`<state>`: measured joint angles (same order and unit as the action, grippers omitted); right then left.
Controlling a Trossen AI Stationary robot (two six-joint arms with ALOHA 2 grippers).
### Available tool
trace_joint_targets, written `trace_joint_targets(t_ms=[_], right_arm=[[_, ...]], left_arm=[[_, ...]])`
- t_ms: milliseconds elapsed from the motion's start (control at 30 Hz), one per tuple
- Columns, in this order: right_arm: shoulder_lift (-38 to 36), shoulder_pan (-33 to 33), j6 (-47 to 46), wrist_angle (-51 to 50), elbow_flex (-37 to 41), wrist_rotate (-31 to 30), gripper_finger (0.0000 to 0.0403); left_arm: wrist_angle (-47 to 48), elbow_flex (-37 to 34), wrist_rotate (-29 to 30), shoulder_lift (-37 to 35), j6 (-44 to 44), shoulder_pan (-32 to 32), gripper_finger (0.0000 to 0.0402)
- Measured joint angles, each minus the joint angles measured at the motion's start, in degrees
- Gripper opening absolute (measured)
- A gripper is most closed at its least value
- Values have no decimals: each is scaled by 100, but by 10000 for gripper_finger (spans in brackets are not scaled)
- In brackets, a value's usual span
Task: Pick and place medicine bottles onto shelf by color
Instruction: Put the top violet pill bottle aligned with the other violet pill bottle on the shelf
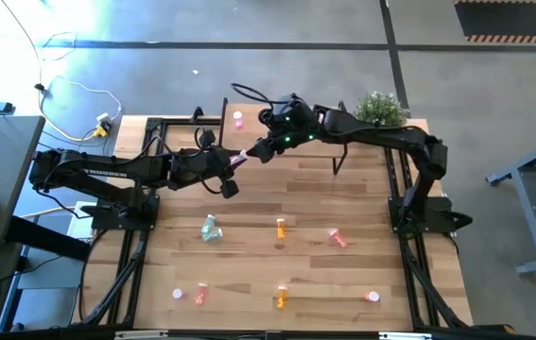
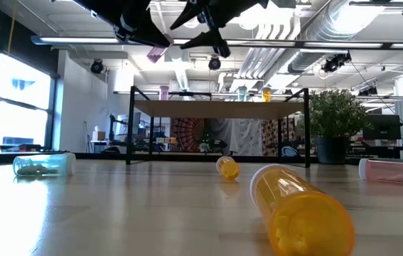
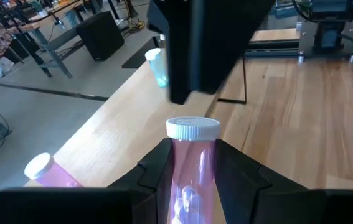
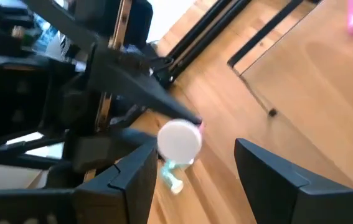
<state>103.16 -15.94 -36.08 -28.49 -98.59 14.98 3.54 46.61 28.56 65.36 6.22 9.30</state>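
Observation:
A pink medicine bottle [image 3: 192,168] with a white cap [image 3: 192,129] is held high above the table, with my left gripper [image 1: 237,161] shut on it. My right gripper [image 4: 196,146] is open. It faces the bottle's cap end [image 4: 179,140] from the table's right, one finger on either side of the cap, and no contact shows. The shelf [image 2: 219,107] stands at the far middle of the table. On it stand a pink bottle [image 2: 164,92], a pale green bottle [image 2: 242,92] and an orange bottle [image 2: 266,94], all upright. My left gripper pinches the pink bottle's body [image 3: 192,186] between its two fingers [image 3: 157,165]. The fingers come from the table's left and lie along the bottle. The white cap sticks out past the fingertips. The bottle is lifted clear and tilts, cap end higher.
Loose bottles lie on the tabletop: pale green [image 1: 211,229], orange [image 1: 280,228], salmon [image 1: 337,238], and near the front edge pink [image 1: 200,293], orange [image 1: 281,298] and another [image 1: 372,296]. A potted plant [image 1: 381,109] stands at the far right.

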Motion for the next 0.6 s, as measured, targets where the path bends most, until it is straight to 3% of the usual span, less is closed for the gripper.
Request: trace_joint_targets(t_ms=[367,500,600], right_arm=[[37,205,35,510,4,-546,204],[45,119,5,949,-7,-399,204],[56,-3,0,730,-279,-187,204]], left_arm=[[15,0,5,0,0,0,93],[15,0,63,0,0,-2,93],[13,0,65,0,0,-2,93]])
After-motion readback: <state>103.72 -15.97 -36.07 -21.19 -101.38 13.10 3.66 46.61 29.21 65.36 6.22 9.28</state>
